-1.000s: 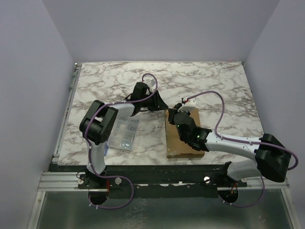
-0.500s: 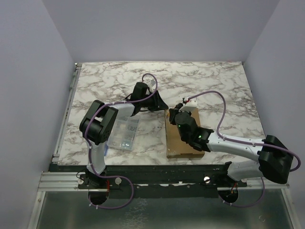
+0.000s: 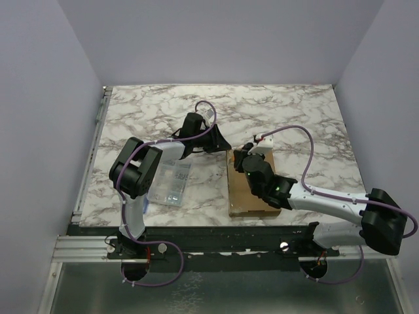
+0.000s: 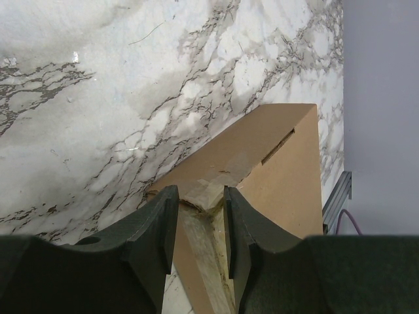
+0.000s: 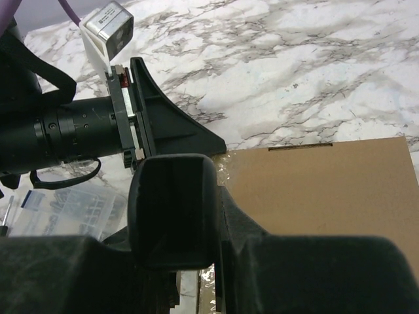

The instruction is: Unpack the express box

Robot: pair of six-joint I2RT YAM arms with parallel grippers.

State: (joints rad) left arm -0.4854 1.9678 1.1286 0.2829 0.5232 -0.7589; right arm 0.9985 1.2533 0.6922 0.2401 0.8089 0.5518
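Brown flat cardboard express box (image 3: 242,199) lay on white marble table (image 3: 150,111), left gripper (image 4: 200,222) jaws pinched its far corner, right gripper (image 3: 236,159) sat over its left edge, jaws' state unclear.

Express box (image 3: 241,197) on table (image 3: 294,118), near edge; organizer case (image 3: 169,183) left of it.

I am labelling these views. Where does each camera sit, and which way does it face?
Top external: above, behind the robot, looking down at the table; left arm and right arm show.
Left wrist: looks past the left gripper at the express box's corner.
Right wrist: looks past the right gripper toward the left gripper.
All three share the express box.
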